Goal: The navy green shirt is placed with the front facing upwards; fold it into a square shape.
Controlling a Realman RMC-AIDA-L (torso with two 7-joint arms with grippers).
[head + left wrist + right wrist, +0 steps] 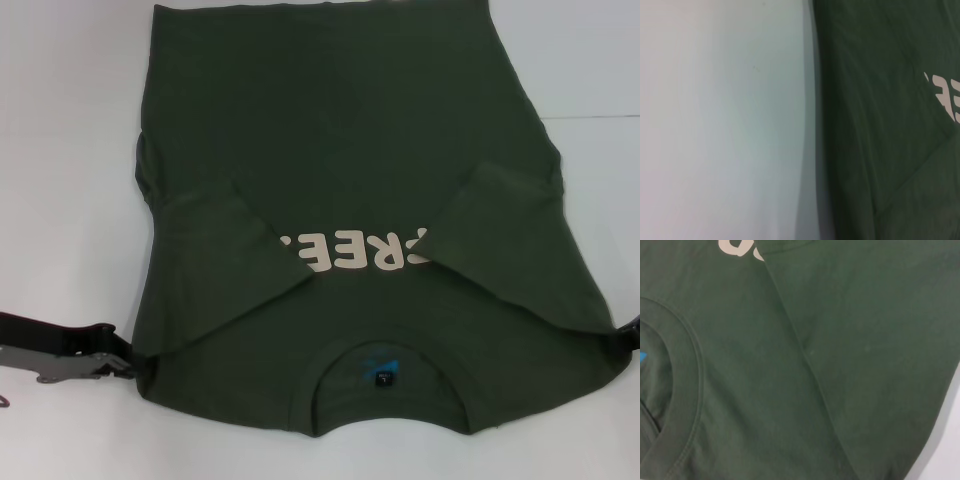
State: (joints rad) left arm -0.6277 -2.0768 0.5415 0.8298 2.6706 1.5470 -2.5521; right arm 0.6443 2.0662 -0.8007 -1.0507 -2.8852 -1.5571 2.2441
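Nearest the robot, the shirt [350, 200] lies flat on the white table [60, 150], collar [390, 385] at the near edge, front up. The left gripper [125, 362] sits at the near left shoulder corner; the right gripper [630, 335] is barely in view at the near right corner. Both grippers' fingers are nearly together. Both sleeves lie folded inward, partly covering the lettering [360, 250], which narrows the body to a rectangle. Likely next: close the left gripper briefly at the near left corner, then open it.

Head camera looks down; wrist cameras hover close over shirt [340, 170] edges.
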